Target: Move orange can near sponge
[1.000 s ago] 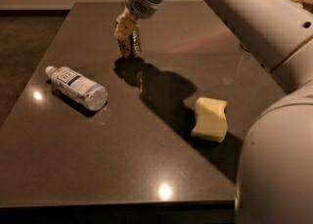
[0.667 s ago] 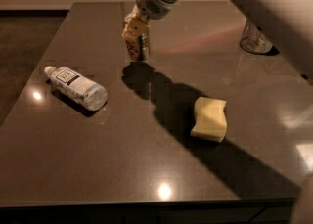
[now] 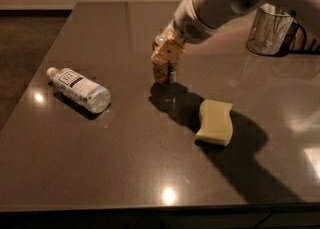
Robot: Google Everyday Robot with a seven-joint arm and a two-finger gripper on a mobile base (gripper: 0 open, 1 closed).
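The orange can (image 3: 165, 75) stands upright in the middle of the dark table, held from above by my gripper (image 3: 165, 59), which is shut on its upper part. Its base is at or just above the tabletop; I cannot tell which. The sponge (image 3: 215, 122), a pale cream block with wavy sides, lies flat to the right of and nearer than the can, about one can height away. The arm's shadow falls between them.
A clear plastic water bottle (image 3: 80, 89) lies on its side at the left of the table. A clear glass container (image 3: 267, 29) stands at the back right. The dark tabletop (image 3: 125, 163) ends in an edge at the front.
My gripper has carried the orange can from the back of the table forward and to the right, closer to the sponge. The sponge and bottle have not moved.
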